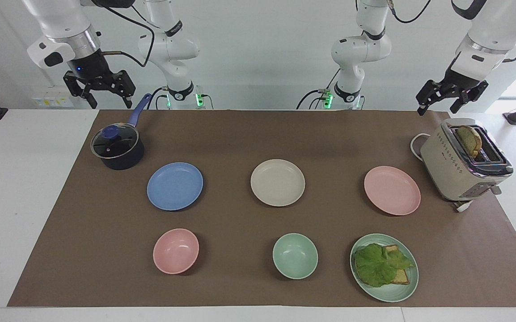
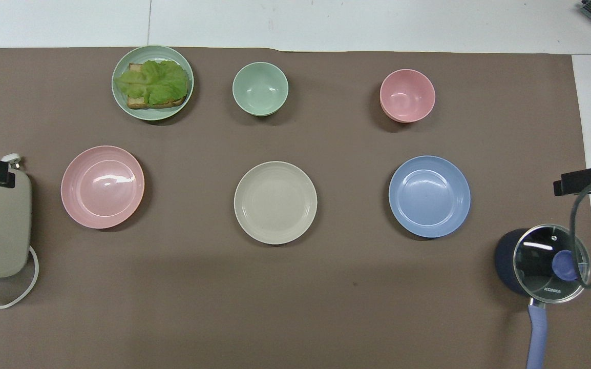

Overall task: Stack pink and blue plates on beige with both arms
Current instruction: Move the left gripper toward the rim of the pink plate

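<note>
- While both pincers hang wide and empty, left pincer (image 1: 451, 101) over the toaster (image 1: 463, 162), right pincer (image 1: 98, 91) over the pot (image 1: 118, 148), nothing is stacked.
- Pink plate (image 1: 392, 190), blue plate (image 1: 175, 186) and beige plate (image 1: 277, 182) lie apart on the table; both moves remain.

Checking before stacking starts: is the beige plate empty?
Empty. The beige plate shows only its bare inside in both views; nothing lies on it.

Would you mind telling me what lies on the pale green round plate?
On the pale green round plate, a lettuce leaf covers most of a bread slice; anything under them is hidden.
</note>
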